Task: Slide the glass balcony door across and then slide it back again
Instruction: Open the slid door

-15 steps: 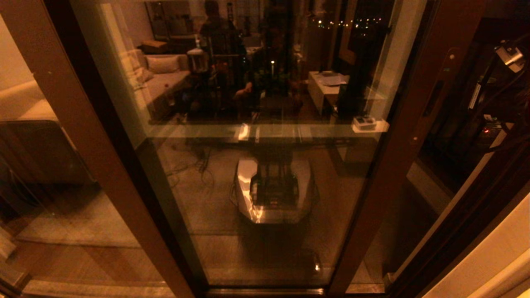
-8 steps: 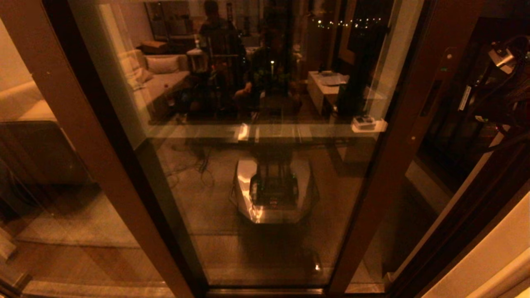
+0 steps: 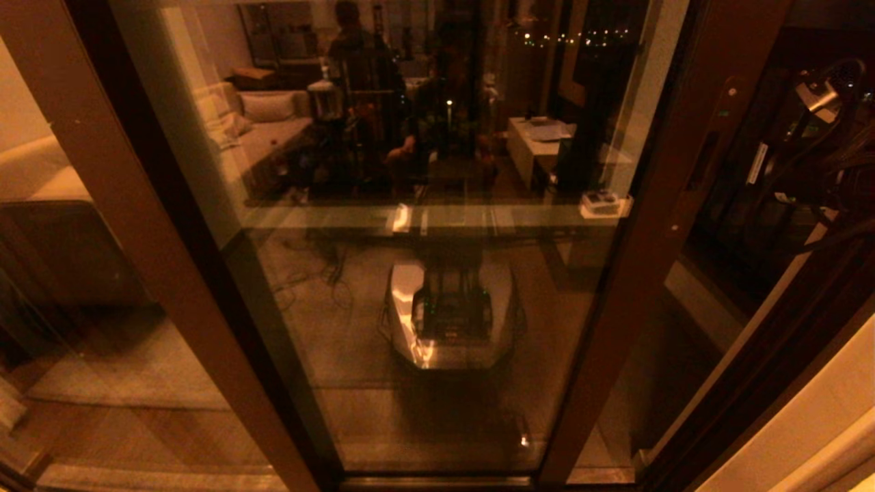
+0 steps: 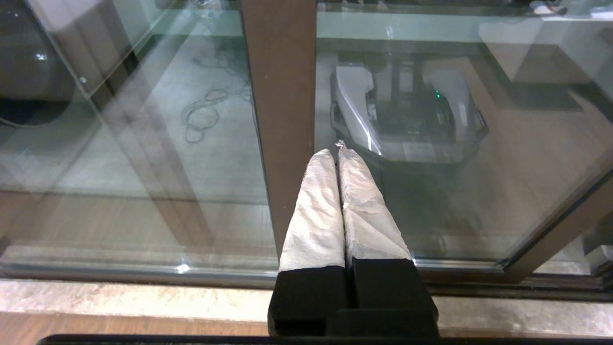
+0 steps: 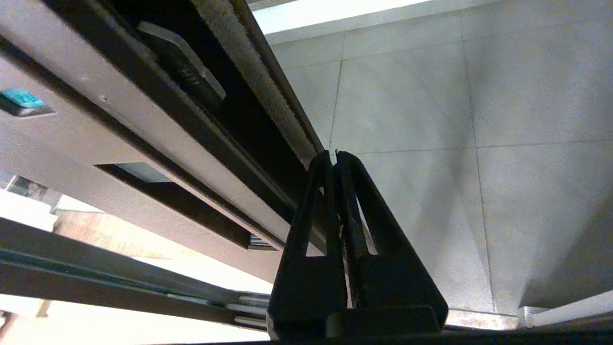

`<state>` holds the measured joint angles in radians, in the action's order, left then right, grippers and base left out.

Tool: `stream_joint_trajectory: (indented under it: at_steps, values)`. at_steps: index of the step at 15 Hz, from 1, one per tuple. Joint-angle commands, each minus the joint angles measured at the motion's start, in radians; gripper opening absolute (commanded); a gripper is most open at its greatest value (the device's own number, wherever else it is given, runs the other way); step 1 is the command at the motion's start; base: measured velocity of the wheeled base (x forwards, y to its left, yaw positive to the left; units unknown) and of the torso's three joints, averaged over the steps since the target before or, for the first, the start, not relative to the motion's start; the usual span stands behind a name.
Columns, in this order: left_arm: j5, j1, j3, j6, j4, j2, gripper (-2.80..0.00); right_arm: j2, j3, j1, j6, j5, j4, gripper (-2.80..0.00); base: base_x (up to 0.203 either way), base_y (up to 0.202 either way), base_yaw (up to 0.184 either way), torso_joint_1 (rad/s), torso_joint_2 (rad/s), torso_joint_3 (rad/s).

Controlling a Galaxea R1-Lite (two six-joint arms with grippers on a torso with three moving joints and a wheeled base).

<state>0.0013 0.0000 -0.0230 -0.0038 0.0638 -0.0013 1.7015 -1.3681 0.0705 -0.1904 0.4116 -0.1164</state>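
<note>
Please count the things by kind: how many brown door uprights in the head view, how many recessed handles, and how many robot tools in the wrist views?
Brown door uprights: 2, left upright and handle upright
Recessed handles: 1, slim dark handle
Robot tools: 2, left tool and right tool, both shut
Total: 5

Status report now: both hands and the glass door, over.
Right hand shut, against edge of glass balcony door, by the handle upright. Left hand shut, parked low. Door part open. No obstacle seen.
</note>
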Motion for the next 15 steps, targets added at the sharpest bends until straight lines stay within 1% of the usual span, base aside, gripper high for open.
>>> stream_joint_trajectory:
  at_steps: [1,5,8,11,15]
  values:
    - [0.0,0.0,0.0,-0.001,0.001,0.0,-2.8,0.0,0.004,-0.02,0.0,-0.02,-0.002,-2.8,0.0,0.0,0.0,0.0,0.0,0.0]
    - [0.0,0.0,0.0,-0.001,0.001,0.0,-2.8,0.0,0.007,-0.043,0.0,-0.037,-0.002,-2.8,0.0,0.0,0.0,0.0,0.0,0.0]
    - [0.0,0.0,0.0,-0.001,0.001,0.0,-2.8,0.004,0.009,-0.074,0.0,-0.1,-0.004,-2.8,0.0,0.0,0.0,0.0,0.0,0.0]
    - [0.0,0.0,0.0,-0.001,0.001,0.0,-2.8,0.003,0.029,-0.111,0.002,-0.138,-0.03,-2.8,0.0,0.0,0.0,0.0,0.0,0.0]
    - [0.0,0.0,0.0,-0.001,0.001,0.0,-2.8,0.006,0.043,-0.158,0.003,-0.21,-0.055,-2.8,0.0,0.0,0.0,0.0,0.0,0.0]
